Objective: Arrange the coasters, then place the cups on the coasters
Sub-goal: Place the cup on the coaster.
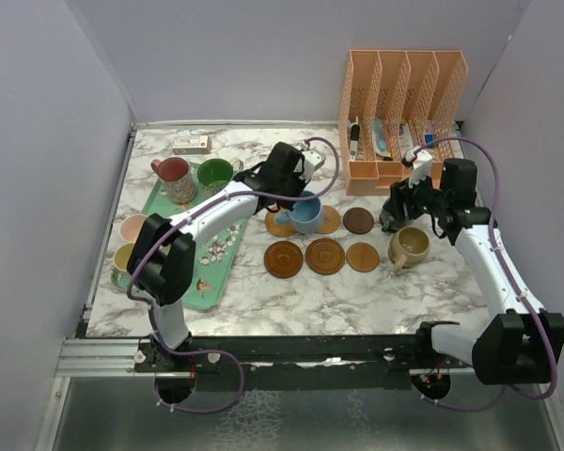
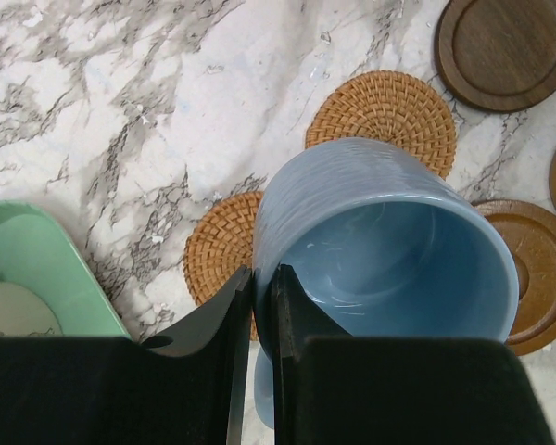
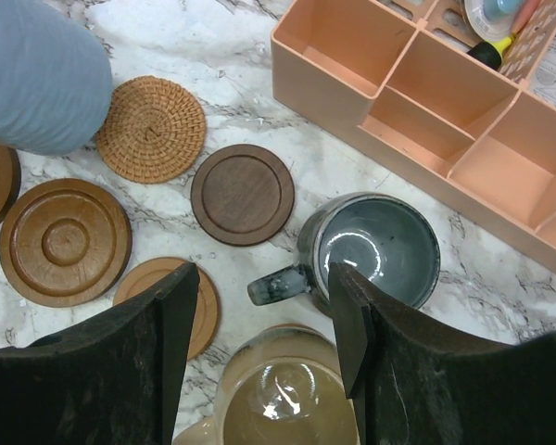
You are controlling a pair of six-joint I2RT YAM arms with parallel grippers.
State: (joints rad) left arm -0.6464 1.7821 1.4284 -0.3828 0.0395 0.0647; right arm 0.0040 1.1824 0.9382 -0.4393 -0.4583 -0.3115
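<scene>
L hand (image 2: 262,283) pinching blue cup (image 2: 389,250) rim.

A white marbled surface (image 1: 357,291) is carrying a mint-green floral tray (image 1: 210,282) along its left side, and a small flat box (image 1: 191,144) is lying near the far left edge. A peach slotted desk organizer (image 1: 401,94) is standing at the far right, holding pens (image 1: 355,141) in its tall rear slots.

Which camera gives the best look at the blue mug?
Left wrist: the blue mug fills the frame, rim and inside visible, its wall pinched by the left hand. Top external shows it small; right wrist catches only its side at a corner.
</scene>
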